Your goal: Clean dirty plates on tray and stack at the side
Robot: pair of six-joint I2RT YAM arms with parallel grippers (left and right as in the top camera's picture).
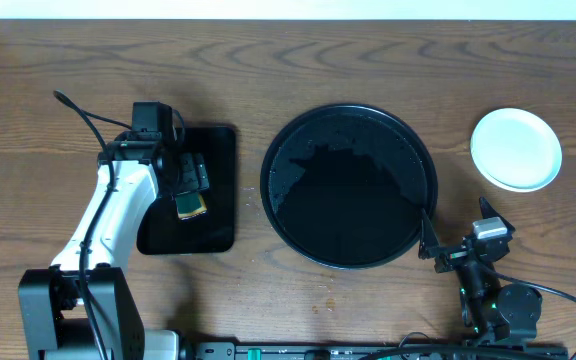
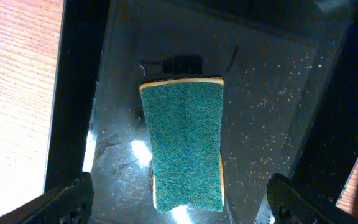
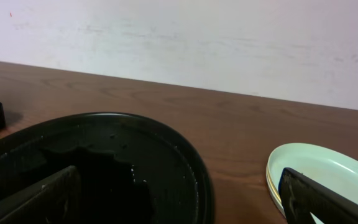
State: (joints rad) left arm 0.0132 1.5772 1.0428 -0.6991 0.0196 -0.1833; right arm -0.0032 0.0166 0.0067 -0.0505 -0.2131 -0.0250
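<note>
The round black tray (image 1: pixel 267 175) sits mid-table with no plate on it; a large pool of water shows on its floor. The plates (image 1: pixel 516 149) are stacked on the bare wood to its right, a pale mint one on top. In the right wrist view the plates (image 3: pixel 319 167) show a yellowish rim under the top one, next to the tray (image 3: pixel 191 158). My right gripper (image 1: pixel 458 226) hangs open by the tray's near right rim, holding nothing. My left gripper (image 1: pixel 190 192) is open above a green sponge (image 2: pixel 183 144), with its fingers (image 2: pixel 67 200) wide on either side.
The sponge (image 1: pixel 190 206) lies on a small rectangular black tray (image 1: pixel 218 190) left of the round one, its surface wet and speckled. Bare wooden table surrounds everything. A pale wall runs along the far edge.
</note>
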